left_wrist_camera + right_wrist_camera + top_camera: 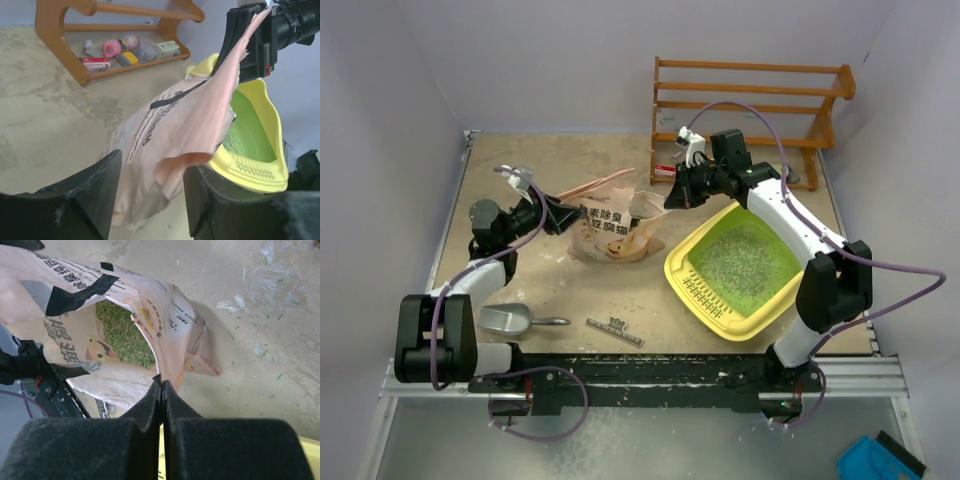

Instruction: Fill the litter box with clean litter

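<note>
Near the surface's right edge sits the litter box [705, 300], some clean litter [740, 262] inside, just right of the bag [610, 238]; the nearer right pincer [162, 385] grasps the bag's rim, while the left pincer [150, 200] is released.

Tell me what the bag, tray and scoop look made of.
bag: looks like soft plastic film; matte tan, printed, holding sharp creases and a ragged torn edge.
litter box: moulded plastic, smooth slightly glossy yellow with a green floor; rounded corners, slotted rim strip.
scoop: probably metal; dull silver sheen, though silver-coloured plastic can't be ruled out.
</note>
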Motion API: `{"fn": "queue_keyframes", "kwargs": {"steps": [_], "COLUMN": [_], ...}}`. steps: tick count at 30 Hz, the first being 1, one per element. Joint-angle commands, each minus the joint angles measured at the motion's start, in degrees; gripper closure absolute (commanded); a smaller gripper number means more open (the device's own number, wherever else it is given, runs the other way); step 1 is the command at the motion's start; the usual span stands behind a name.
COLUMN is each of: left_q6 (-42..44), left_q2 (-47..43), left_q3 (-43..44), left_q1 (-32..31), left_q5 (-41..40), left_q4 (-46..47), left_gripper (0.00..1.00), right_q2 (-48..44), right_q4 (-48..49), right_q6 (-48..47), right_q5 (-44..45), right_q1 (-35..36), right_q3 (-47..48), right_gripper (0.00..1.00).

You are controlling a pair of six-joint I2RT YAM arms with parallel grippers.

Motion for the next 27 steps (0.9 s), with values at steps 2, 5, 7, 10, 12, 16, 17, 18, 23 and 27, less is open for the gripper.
{"fn": "queue_keyframes", "kwargs": {"steps": [2, 5, 7, 10, 12, 16, 17, 18, 23, 27], "left_q6": [-9.6, -15.3, -18.6, -23.2, -25.7, -36.3, -38.4, -40.1, -44.5, -49.2], "left_q2": [3.9, 7.1, 8.9, 10.6, 12.0, 17.7, 19.1, 20.5, 22.9, 22.5], "left_q3": [-2.9, -3.0, -2.7, -2.9, -2.3, 0.2, 1.5, 2.6, 4.1, 6.1], "left_q1": [0.4, 0.5, 0.8, 2.3, 3.8, 6.8, 6.9, 6.9, 6.9, 6.9], "left_q5": [0.3, 3.3, 4.3, 4.6, 5.6, 10.2, 12.2, 13.7, 16.8, 20.5], "left_q4": [18.1, 27.0, 32.4, 39.5, 42.0, 48.0, 48.0, 48.0, 47.9, 45.2], "left_gripper": [0.53, 0.72, 0.90, 1.00, 1.00, 1.00, 1.00, 1.00, 1.00, 1.00], "right_q2": [0.2, 0.3, 0.3, 0.5, 1.0, 2.2, 2.6, 3.0, 5.2, 6.9], "right_q4": [1.9, 1.9, 2.1, 1.6, 1.7, 1.5, 1.4, 1.4, 6.9, 5.5], "right_q6": [0.2, 0.8, 1.1, 2.6, 4.5, 7.2, 8.1, 8.8, 14.6, 15.1], "right_q5": [-2.4, -2.1, -1.7, -2.8, -6.2, -13.4, -14.8, -17.0, -24.0, -24.9], "right_q1": [-0.5, -0.7, -1.1, -3.0, -5.5, -9.4, -10.0, -10.5, -12.0, -12.1], "right_q3": [-0.3, -0.4, -0.5, -0.2, -0.2, -0.2, -0.3, -0.4, -2.6, -1.6], "right_gripper": [1.00, 1.00, 1.00, 1.00, 1.00, 1.00, 1.00, 1.00, 1.00, 1.00]}}
